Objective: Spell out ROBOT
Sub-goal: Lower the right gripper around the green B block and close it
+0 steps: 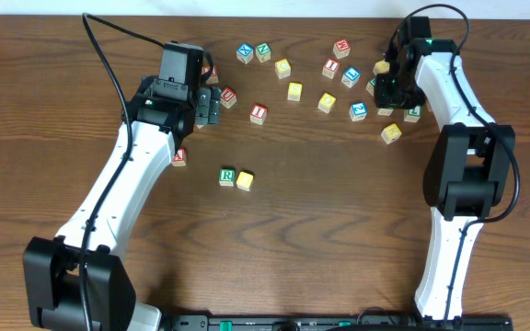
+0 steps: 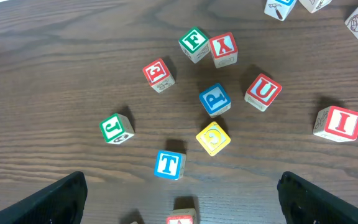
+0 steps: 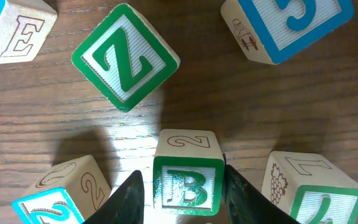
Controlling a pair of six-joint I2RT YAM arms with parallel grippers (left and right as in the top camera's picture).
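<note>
Right pincer (image 3: 182, 194) straddled B cube (image 3: 187, 184) in far-right cluster, Z cube (image 3: 125, 57) just ahead. My left pincer (image 2: 185, 199) gaped above T cube (image 2: 168, 164). I judged: lift straight, avoid neighbours, set B right of yellow cube (image 1: 245, 180) beside R cube (image 1: 227, 176).

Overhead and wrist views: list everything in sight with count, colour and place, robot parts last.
green R cube: one, green letter, mid-table.
plain yellow cube: one, yellow, right beside the green R cube.
green B cube: one, green letter, among the far cubes.
blue T cube: one, blue letter, on the wood in the left wrist view.
red I cubes: two, red letter, near the far cluster.
other letter cubes: many, mixed colours, scattered far side; the arms hide some.
table: one, dark brown wood.
arms: two, white and black.
left gripper: one, black, open.
right gripper: one, black, part open around the green B cube.
</note>
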